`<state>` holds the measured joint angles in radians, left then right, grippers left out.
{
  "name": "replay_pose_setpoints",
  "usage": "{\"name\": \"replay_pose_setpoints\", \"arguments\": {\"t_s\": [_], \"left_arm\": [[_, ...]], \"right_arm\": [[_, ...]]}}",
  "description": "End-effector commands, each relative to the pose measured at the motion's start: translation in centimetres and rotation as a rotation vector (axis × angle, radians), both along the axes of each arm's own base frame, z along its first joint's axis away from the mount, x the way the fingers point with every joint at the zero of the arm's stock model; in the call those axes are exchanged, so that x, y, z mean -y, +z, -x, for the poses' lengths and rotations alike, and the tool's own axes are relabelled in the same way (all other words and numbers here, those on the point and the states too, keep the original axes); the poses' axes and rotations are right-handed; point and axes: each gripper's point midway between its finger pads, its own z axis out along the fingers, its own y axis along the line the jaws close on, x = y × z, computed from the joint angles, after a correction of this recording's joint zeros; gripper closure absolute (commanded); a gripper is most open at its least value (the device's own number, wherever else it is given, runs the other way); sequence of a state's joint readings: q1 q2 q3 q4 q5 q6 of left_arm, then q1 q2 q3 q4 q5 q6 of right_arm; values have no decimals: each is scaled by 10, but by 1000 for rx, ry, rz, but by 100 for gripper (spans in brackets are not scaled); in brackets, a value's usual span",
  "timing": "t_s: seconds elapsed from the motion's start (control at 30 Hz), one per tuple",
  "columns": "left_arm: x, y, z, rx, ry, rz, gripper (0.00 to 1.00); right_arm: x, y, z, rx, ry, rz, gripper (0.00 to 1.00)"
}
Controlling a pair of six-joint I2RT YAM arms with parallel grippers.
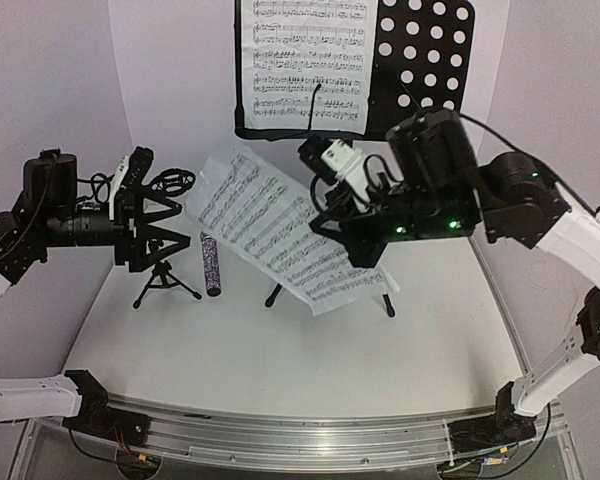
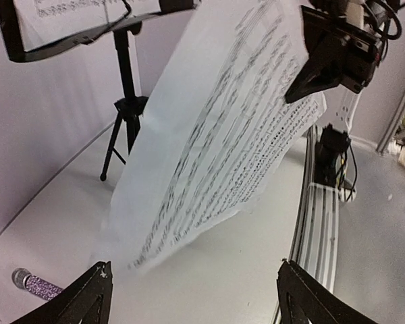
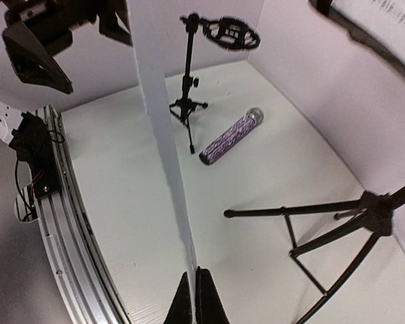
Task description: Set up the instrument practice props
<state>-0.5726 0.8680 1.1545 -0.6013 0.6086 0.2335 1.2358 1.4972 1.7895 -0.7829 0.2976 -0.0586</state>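
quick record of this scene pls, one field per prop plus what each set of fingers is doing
music stand: upright at the back of the table
first sheet: resting on the music stand's desk
second sheet: in the air, tilted, pinched at its edge
microphone: lying on the table beside the mic stand
mic stand: upright, holder empty
left fingers: open, holding nothing
right fingers: shut on the second sheet

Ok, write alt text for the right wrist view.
The shut right gripper pinches a white music sheet, seen edge-on as a strip rising up the frame. Beyond it on the table, a glittery purple microphone lies beside a small upright mic stand; the music stand's tripod legs cross the right.
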Motion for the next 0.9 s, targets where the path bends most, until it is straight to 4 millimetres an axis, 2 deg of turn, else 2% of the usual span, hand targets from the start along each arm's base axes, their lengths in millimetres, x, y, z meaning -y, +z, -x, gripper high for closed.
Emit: {"name": "replay_pose_setpoints", "arguments": {"t_s": [0.0, 0.2, 0.4, 0.47, 0.6, 0.77, 0.87], "left_arm": [[0, 46, 1, -42, 20, 162, 15], [19, 62, 1, 15, -109, 244, 10], [54, 107, -15, 32, -301, 371, 7], [59, 115, -13, 47, -367, 393, 8], [63, 128, 3, 79, -485, 436, 9], [71, 140, 30, 108, -608, 439, 15], [76, 147, 36, 83, -628, 450, 28]], "right_arm": [[24, 65, 2, 156, 22, -64, 100], [26, 126, 16, 228, 100, -214, 100], [20, 167, 27, 255, 168, -331, 100], [20, 178, 31, 252, 182, -376, 100], [22, 195, 29, 262, 156, -446, 100], [18, 200, 19, 284, 107, -465, 100], [12, 204, 16, 295, 104, -473, 100]]}}
